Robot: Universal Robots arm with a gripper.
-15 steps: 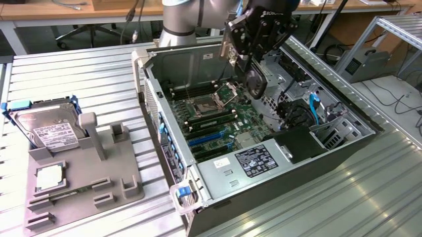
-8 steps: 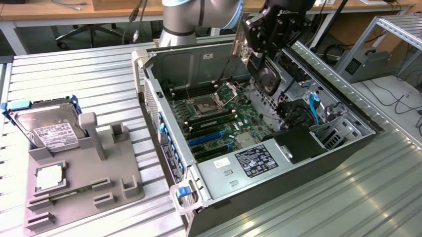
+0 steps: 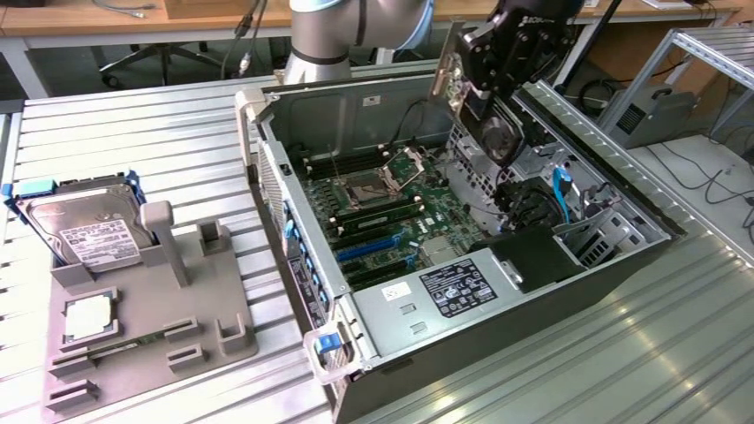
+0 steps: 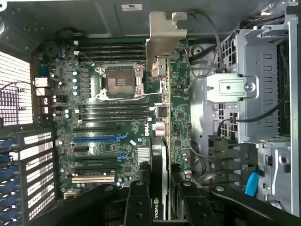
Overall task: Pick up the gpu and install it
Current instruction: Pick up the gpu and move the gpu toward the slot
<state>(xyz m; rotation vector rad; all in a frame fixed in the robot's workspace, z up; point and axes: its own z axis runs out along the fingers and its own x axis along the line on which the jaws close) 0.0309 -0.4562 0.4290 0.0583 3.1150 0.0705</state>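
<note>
1. Fingers (image 4: 138, 200) of the gripper (image 4: 160, 194) closed on the graphics card (image 4: 159, 162), 1 finger against each flat face, no gap visible between finger and card.
2. Graphics card seen edge-on in the wrist view, with its silver bracket (image 4: 163, 44) at the end farthest from the gripper.
3. In the exterior view, gripper and graphics card raised in the air over the open computer case (image 3: 289, 212), toward the case's far end. Card tilted, round fan showing on 1 face, bracket on the side toward the exterior view's left.
4. Motherboard (image 4: 117, 141) lying flat on the floor of the case beneath the card.
5. Processor socket (image 4: 120, 82) beside the line of the card, with rows of memory slots (image 4: 113, 113) on 2 sides of it.
6. Blue slot (image 4: 94, 139) and several black slots side by side on the board, on the same side of the card as the socket.
7. Power supply (image 3: 460, 287) with a black-and-white label at the near end of the case.
8. Hard drive (image 3: 88, 225) propped in a grey holder (image 3: 177, 327) on the slatted metal table (image 3: 154, 124), beside the case at the exterior view's left.
</note>
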